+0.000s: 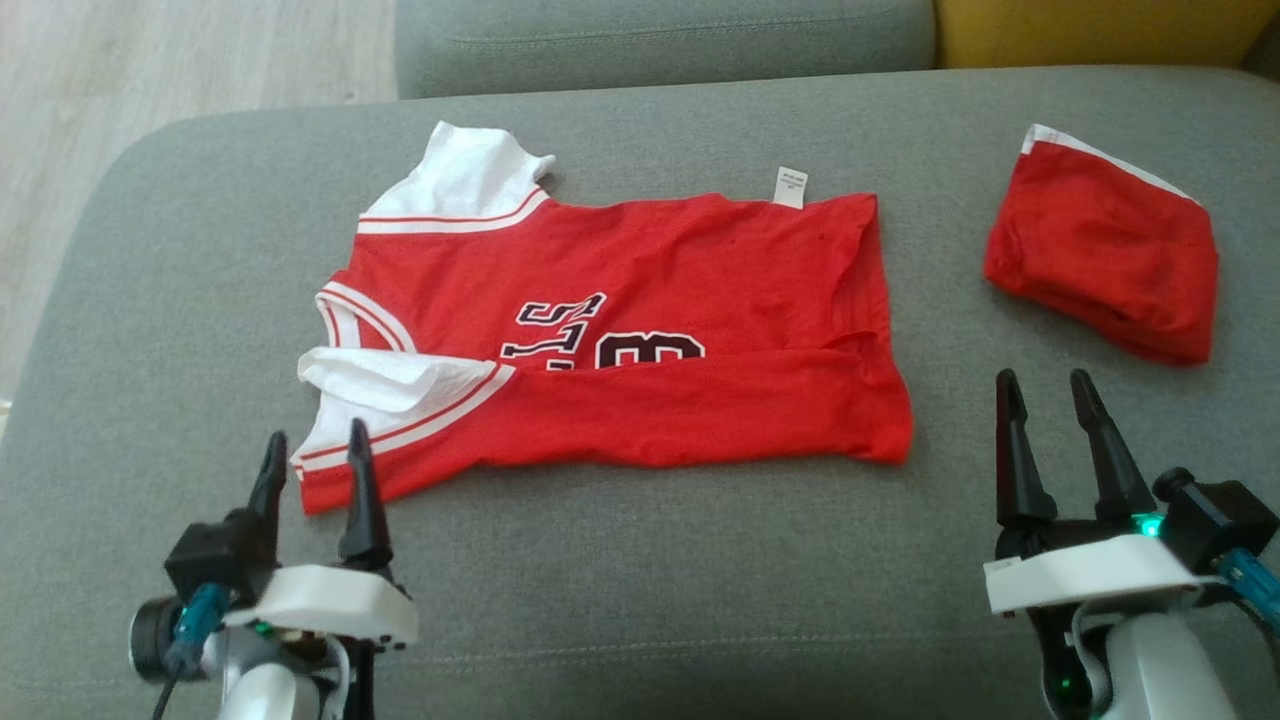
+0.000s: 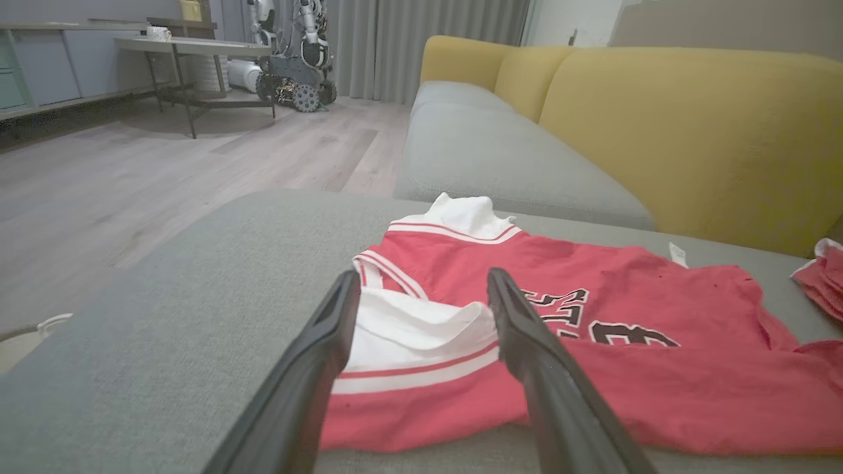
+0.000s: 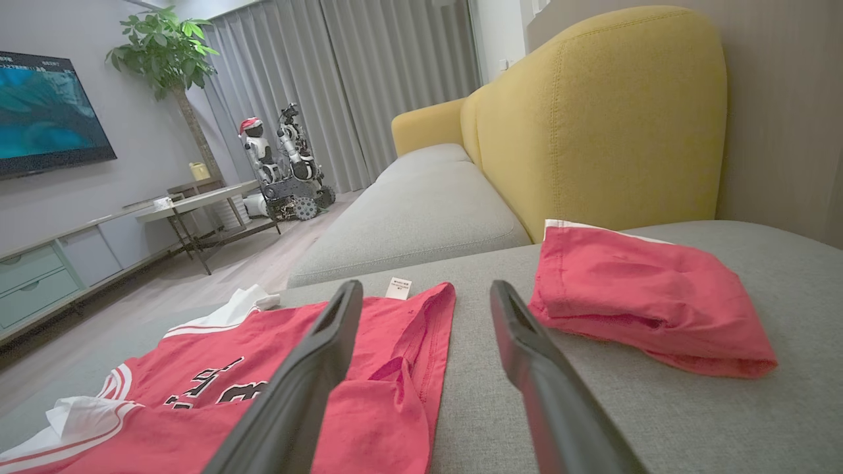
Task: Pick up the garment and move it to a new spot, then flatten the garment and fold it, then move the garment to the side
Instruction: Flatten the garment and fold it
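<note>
Currently the red jersey point(image 1: 640, 330) lies half-folded on the cushion point(image 1: 640, 570); left gripper point(image 1: 317, 436) and right gripper point(image 1: 1043, 381) hover near its front edge, jaws spread.

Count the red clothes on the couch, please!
2. A red jersey lies in the middle; a smaller folded red garment sits apart at the right. None seem hidden.

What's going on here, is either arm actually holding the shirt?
No. The red shirt lies spread on the grey cushion, its near long edge folded over part of the print. The left gripper hovers at the sleeve corner and the right gripper sits just past the hem corner, both with fingers apart and empty. A second red garment lies folded off to the right.
</note>
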Tool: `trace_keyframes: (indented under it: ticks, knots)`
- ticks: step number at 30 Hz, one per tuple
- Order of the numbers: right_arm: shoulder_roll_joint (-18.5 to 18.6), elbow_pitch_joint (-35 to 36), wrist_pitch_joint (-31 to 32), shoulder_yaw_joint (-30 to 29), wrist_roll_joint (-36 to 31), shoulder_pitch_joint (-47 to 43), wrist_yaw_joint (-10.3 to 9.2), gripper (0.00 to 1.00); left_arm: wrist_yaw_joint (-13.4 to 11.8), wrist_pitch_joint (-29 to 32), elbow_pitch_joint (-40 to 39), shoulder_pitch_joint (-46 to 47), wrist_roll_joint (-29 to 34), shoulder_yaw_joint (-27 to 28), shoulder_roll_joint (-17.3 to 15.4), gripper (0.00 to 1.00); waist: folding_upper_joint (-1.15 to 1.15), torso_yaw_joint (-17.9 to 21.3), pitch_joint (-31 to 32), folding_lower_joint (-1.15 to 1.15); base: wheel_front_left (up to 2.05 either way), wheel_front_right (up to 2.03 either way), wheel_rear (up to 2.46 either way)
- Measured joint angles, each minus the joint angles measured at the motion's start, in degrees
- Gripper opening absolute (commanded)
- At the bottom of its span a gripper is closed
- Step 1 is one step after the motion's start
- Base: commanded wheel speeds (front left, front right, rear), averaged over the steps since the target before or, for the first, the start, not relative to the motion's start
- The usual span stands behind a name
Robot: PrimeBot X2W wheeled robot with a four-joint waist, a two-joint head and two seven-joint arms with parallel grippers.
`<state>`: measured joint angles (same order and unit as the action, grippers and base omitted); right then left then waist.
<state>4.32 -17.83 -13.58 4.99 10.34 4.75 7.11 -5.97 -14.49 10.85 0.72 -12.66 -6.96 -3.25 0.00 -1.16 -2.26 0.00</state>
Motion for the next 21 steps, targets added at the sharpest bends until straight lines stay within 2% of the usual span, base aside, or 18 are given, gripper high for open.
trace_keyframes:
  ticks: [9, 15, 21]
  knots:
    - [-0.18, 1.29, 0.19, 0.27, 0.02, 0.22, 0.00, 1.00, 0.15, 0.01, 12.63, 3.92, 2.26, 0.46, -0.03, 1.00, 0.00, 1.48, -1.65, 0.00, 0.00, 0.00, 0.00]
    - [-0.43, 2.34, 0.35, 0.92, 0.13, 1.73, 0.00, 1.00, -3.08, 2.47, 21.65, 10.61, 3.56, 1.57, -1.35, 1.00, 0.00, 2.58, -4.22, 0.00, 0.00, 0.00, 0.00]
    - [-0.60, 2.48, 0.34, 1.15, 0.41, 2.75, 0.00, 1.00, -5.42, 4.92, 26.57, 14.29, 4.17, 2.77, -3.20, 1.00, 0.00, 3.69, -5.90, 0.00, 0.00, 0.00, 0.00]
